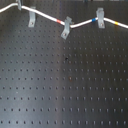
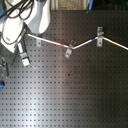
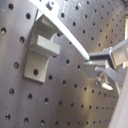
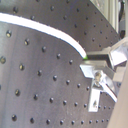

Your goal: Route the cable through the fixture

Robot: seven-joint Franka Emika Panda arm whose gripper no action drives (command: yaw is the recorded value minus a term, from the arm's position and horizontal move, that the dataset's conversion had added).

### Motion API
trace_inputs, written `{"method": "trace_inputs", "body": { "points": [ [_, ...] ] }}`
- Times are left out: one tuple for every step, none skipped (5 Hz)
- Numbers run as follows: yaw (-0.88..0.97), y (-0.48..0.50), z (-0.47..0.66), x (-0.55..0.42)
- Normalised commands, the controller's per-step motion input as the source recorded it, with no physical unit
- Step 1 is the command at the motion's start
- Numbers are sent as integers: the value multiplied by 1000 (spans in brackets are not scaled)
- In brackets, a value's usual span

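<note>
My pincer [image 3: 92, 62] grips the long thin white cable [image 3: 70, 37] just beside the small slim grey metal fixture [image 3: 40, 50] near the black perforated surface's [image 1: 65, 90] far edge; next, I judge, comes seating it in the clip.

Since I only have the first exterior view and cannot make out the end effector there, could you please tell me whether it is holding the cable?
Observer: Yes. In both wrist views the end effector is shut on the cable.
Operator: Thank you. How close is it to the fixture?
Observer: In the first wrist view the fixture sits just beside the fingertips, and the cable crosses its top. I cannot tell whether it is seated.
Operator: And where does the arm stand?
Observer: In the second exterior view the arm is at the second exterior view's upper left.
</note>
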Motion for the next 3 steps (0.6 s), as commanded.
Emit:
{"method": "trace_inputs", "body": {
  "points": [
    [-331,5,381,5],
    [-651,-1,298,13],
    [-705,3,255,7]
  ]
}}
